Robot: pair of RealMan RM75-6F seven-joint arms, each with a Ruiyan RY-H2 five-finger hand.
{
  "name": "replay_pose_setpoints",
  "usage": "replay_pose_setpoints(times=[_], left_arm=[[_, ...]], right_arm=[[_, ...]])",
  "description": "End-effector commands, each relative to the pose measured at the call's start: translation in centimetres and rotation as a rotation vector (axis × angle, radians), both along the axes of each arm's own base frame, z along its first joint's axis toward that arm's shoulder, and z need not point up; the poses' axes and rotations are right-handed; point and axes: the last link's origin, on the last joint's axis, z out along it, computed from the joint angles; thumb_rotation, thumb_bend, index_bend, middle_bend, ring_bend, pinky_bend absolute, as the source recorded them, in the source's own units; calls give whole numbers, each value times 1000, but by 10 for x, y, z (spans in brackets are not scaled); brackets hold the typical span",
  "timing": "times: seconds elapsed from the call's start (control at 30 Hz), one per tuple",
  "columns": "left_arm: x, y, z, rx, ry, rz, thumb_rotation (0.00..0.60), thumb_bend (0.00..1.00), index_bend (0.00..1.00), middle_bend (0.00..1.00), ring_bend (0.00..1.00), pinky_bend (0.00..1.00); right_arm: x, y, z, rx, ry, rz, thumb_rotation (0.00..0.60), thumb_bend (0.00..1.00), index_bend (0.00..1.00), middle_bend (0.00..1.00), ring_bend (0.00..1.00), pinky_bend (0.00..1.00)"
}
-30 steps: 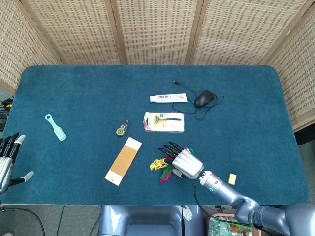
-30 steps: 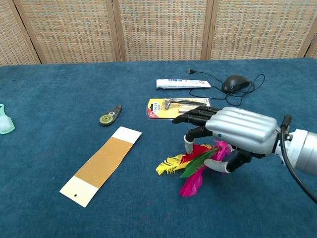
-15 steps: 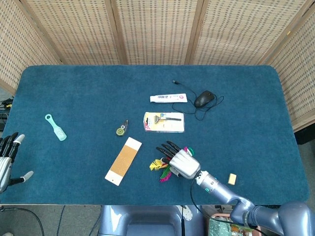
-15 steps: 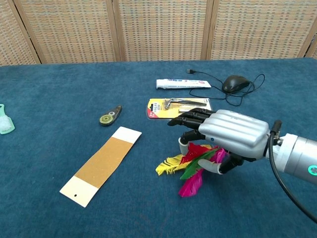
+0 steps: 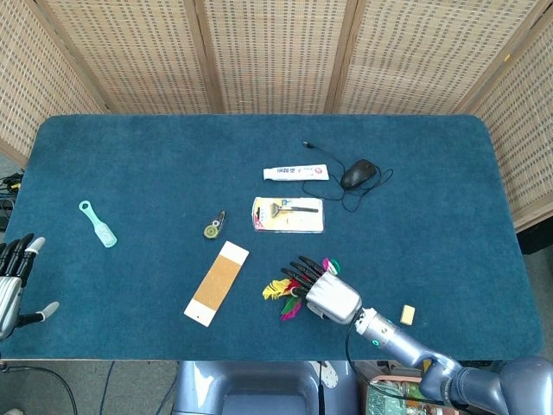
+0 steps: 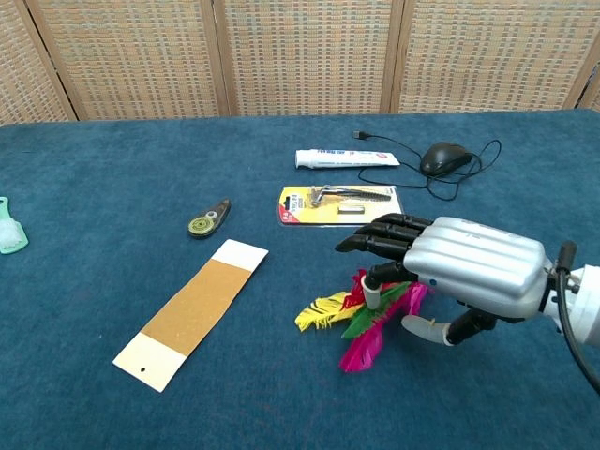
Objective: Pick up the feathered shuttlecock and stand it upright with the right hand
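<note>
The feathered shuttlecock (image 5: 278, 290) (image 6: 361, 323) lies on its side on the blue tabletop near the front, its yellow, red, green and magenta feathers fanned toward the left. My right hand (image 5: 324, 292) (image 6: 459, 272) hovers over its right end, dark fingers stretched forward above the feathers and the thumb apart below. I see no grip on it, and the shuttlecock's base shows past the hand's far side. My left hand (image 5: 12, 281) rests at the table's far left edge with fingers spread, holding nothing.
A cork strip (image 5: 217, 283) lies left of the shuttlecock. Behind it are a correction-tape roller (image 5: 213, 226), a packaged razor (image 5: 288, 213), a toothpaste tube (image 5: 295, 173) and a corded mouse (image 5: 358, 175). A teal brush (image 5: 98, 224) lies far left; a small yellow block (image 5: 407, 315) front right.
My right hand slid left over the feathers, then drew back to the right and toward the front edge. The shuttlecock still lies flat in the same spot.
</note>
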Motion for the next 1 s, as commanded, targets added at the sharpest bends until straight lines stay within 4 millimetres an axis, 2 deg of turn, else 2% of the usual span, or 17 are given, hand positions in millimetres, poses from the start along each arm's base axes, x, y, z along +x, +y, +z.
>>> replay_pose_setpoints(times=[0.03,0.5,0.87,1.0], left_arm=[[0,0,-1,-3,0,0,600,0,0,0,0,0],[-1,0,1,3,-3,5,600,0,0,0,0,0],[0,0,-1,-3,-1,4,600,0,0,0,0,0],[0,1,-2,-7,1,4,600,0,0,0,0,0]], right_arm=[[-3,0,-3,-1,6,2,600,434,387,57,0,43],[-1,-12,-20,-40,0,9,600,434,387,57,0,62],[-3,-25,-22,-78,75,18,600,434,388,59,0,62],[-1,-28,-20,-89,88,10,600,434,483,59,0,62]])
